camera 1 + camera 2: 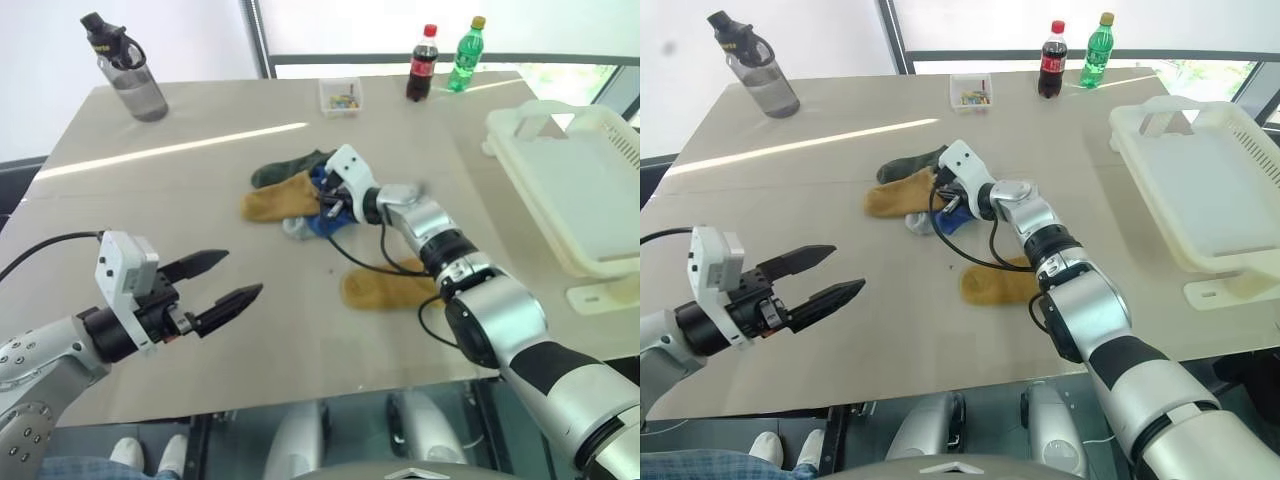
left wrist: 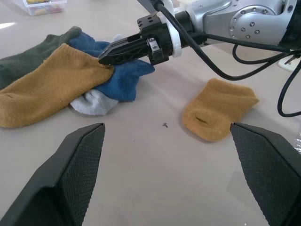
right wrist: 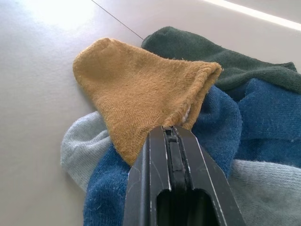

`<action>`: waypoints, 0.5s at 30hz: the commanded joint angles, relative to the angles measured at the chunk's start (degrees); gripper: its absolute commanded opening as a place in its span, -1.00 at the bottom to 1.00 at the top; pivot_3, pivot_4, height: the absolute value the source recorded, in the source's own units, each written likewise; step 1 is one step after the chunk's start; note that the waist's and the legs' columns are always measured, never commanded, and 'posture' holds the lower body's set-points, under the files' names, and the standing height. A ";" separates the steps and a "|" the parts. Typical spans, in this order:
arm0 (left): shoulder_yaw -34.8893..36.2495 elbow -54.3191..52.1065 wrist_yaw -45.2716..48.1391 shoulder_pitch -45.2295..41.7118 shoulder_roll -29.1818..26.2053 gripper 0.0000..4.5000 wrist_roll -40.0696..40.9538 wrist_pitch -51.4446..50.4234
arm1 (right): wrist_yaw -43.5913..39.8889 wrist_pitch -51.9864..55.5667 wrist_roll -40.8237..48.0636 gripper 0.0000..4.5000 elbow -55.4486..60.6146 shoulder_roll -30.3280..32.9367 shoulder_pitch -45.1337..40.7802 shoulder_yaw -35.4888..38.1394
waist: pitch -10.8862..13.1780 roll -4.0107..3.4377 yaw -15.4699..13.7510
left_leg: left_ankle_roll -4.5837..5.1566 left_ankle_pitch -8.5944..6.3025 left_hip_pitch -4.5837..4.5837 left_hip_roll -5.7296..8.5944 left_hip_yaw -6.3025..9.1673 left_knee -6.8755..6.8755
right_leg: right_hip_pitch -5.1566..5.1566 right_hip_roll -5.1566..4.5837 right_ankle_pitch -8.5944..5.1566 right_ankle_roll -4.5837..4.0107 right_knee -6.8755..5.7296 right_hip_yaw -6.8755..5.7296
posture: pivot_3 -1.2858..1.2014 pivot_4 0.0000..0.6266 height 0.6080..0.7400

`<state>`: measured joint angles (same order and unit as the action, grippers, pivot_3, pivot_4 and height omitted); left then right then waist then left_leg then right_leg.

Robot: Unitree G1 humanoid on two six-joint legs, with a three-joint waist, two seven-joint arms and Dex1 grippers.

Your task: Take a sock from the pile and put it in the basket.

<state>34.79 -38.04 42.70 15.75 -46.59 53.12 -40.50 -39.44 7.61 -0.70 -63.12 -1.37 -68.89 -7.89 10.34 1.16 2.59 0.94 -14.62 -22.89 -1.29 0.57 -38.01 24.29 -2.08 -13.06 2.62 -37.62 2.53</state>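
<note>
Knitted mustard sock (image 3: pixel 141 89), coarse and matt, among soft cloth pile (image 2: pixel 89 80); smooth, faintly glossy worktop (image 1: pixel 200 170); white slotted plastic basket (image 1: pixel 600 130); matt black fingers (image 2: pixel 75 174).

Landmark: the pile (image 1: pixel 300 195), mid-table (image 1: pixel 200 330).
- Sock (image 2: pixel 51 82) — on the pile's left side, overlapping the other socks; the right gripper (image 2: pixel 107 56) meets its edge at the pile.
- Second sock (image 1: pixel 385 288) — nearer than the pile and to its right, well apart, lying alone.
- Small box (image 1: pixel 340 96) — behind the pile.
- Two bottles (image 1: pixel 422 63) — behind the pile, to the right.
- Flask (image 1: pixel 128 68) — far behind, to the left.
- Basket (image 1: pixel 575 180) — well right of the pile, at the table's edge.
- Left gripper (image 1: pixel 228 280) — nearer and left of the pile, apart.
</note>
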 commanded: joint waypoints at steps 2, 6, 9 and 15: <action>0.07 0.18 1.50 0.16 0.22 1.00 -0.67 2.11 | -3.00 4.89 2.00 -0.99 6.07 0.76 -1.11 1.41 | 0.01 -0.01 -0.03 | 0.00 0.00 0.00 0.00 0.01 0.00 | 0.00 0.00 0.00 0.00 0.00 0.00 | 0.03 -0.52 1.00; 0.15 0.68 2.37 0.84 0.32 1.00 -1.05 2.85 | -10.81 22.70 5.34 -0.99 21.59 3.91 3.50 -0.64 | 0.01 -0.02 -0.19 | 0.00 0.00 -0.01 -0.01 0.03 0.02 | 0.01 0.00 0.00 0.00 0.01 -0.01 | 0.03 -0.52 1.00; 0.10 0.96 2.93 1.19 0.30 1.00 -1.26 3.24 | -15.54 31.75 7.01 -0.99 33.05 7.76 8.50 -3.46 | 0.01 -0.01 -0.38 | 0.01 0.00 -0.02 -0.01 0.05 0.04 | -0.01 -0.03 0.00 0.00 0.06 -0.03 | 0.03 -0.52 1.00; -0.41 1.80 3.91 0.81 -0.16 1.00 -1.53 3.62 | -18.73 42.86 9.63 -0.99 46.62 15.83 14.69 -5.66 | 0.02 -0.04 -0.19 | 0.01 0.00 -0.01 0.00 -0.06 0.03 | 0.01 -0.02 0.00 0.01 0.04 -0.01 | 0.03 -0.52 1.00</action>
<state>33.54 -36.14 46.06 16.89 -46.40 51.78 -38.04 -57.14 48.55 7.54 -21.15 13.02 -54.36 -13.38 10.36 1.13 2.39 0.95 -14.62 -22.89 -1.28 0.48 -37.98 24.31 -2.09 -13.07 2.63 -37.59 2.52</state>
